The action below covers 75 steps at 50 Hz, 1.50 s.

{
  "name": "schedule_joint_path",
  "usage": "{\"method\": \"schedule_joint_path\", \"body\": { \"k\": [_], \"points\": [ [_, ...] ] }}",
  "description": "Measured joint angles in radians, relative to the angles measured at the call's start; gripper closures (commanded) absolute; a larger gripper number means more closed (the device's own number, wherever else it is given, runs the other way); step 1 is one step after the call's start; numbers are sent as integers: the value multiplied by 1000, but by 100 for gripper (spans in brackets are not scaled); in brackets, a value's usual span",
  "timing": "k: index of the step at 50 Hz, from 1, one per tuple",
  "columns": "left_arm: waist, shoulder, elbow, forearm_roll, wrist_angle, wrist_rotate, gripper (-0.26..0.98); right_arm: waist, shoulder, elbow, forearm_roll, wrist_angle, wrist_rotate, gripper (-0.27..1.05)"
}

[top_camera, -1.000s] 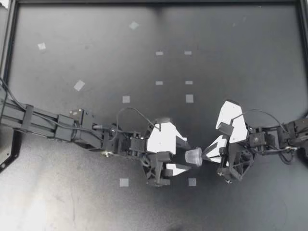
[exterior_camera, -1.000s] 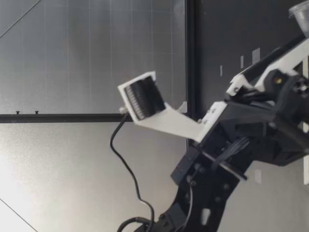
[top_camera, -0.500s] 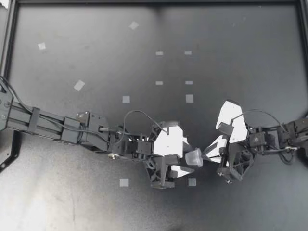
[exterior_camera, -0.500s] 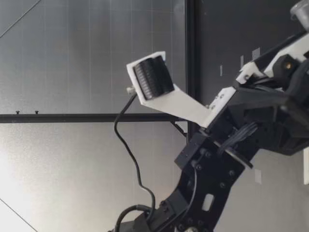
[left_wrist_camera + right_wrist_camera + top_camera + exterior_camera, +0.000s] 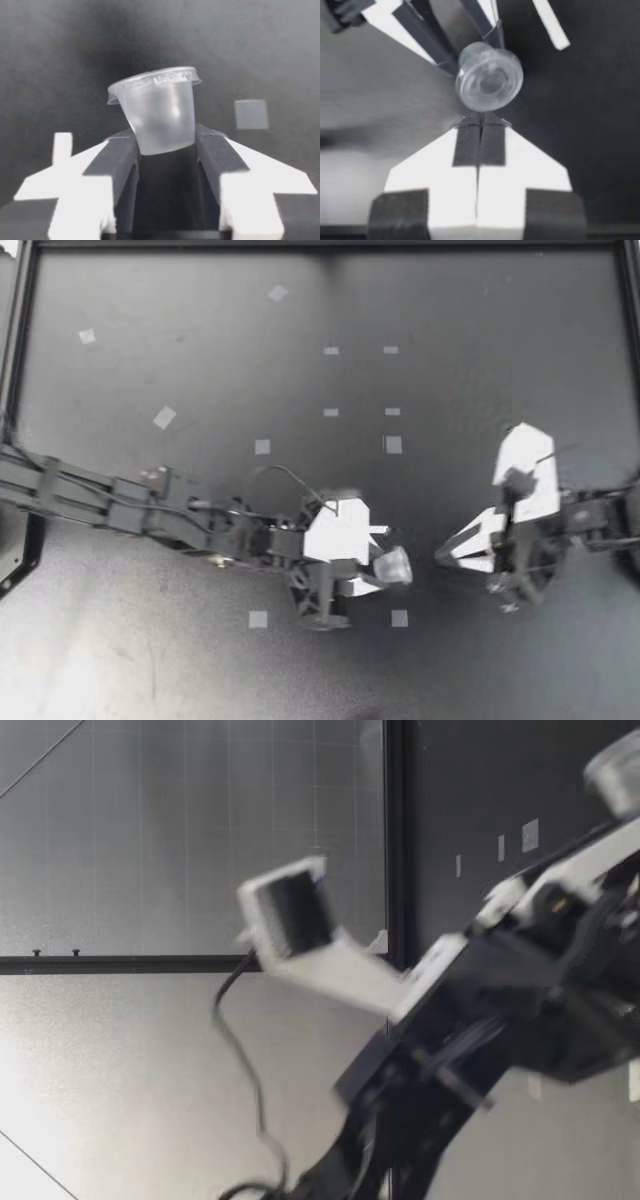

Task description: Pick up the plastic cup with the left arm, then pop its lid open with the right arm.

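My left gripper (image 5: 379,562) is shut on a small clear plastic cup (image 5: 393,566), held sideways above the dark table with its mouth toward my right arm. In the left wrist view both fingers (image 5: 122,150) press the base of the cup (image 5: 160,110) from two sides. My right gripper (image 5: 441,554) is shut with nothing in it, a short gap to the right of the cup. The right wrist view looks into the mouth of the cup (image 5: 489,82), just ahead of the closed right gripper (image 5: 480,122). In the low view the cup (image 5: 612,772) shows above the blurred left arm.
Small pale tape squares dot the black table (image 5: 480,340): two (image 5: 258,619) (image 5: 399,618) just nearer the front than the grippers, others (image 5: 394,444) farther back. A dark frame (image 5: 20,360) borders the table at the left and back.
My left gripper's fingers have closed in on the cup. My right gripper, which was touching the cup's mouth, has drawn back to the right, leaving a gap.
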Motion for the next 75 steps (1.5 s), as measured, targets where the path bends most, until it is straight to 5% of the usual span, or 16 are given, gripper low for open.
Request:
{"method": "schedule_joint_path", "body": {
  "k": [7,16,27,35,46,75],
  "points": [
    [0,-101,94,0,-186,49,57,17,-146,54,0,-97,155,57],
    [0,-183,252,-2,-632,181,57,37,-210,121,0,-390,370,11],
    [0,-186,348,-69,-1029,265,57,37,-109,69,2,-611,454,9],
    [0,-176,325,-143,-1017,298,57,37,41,-38,-3,-680,457,9],
    [0,-158,270,-149,-899,322,57,38,156,-69,-9,-821,511,9],
    [0,-158,255,-144,-854,314,57,15,126,-29,-12,-834,500,9]
  ]
}}
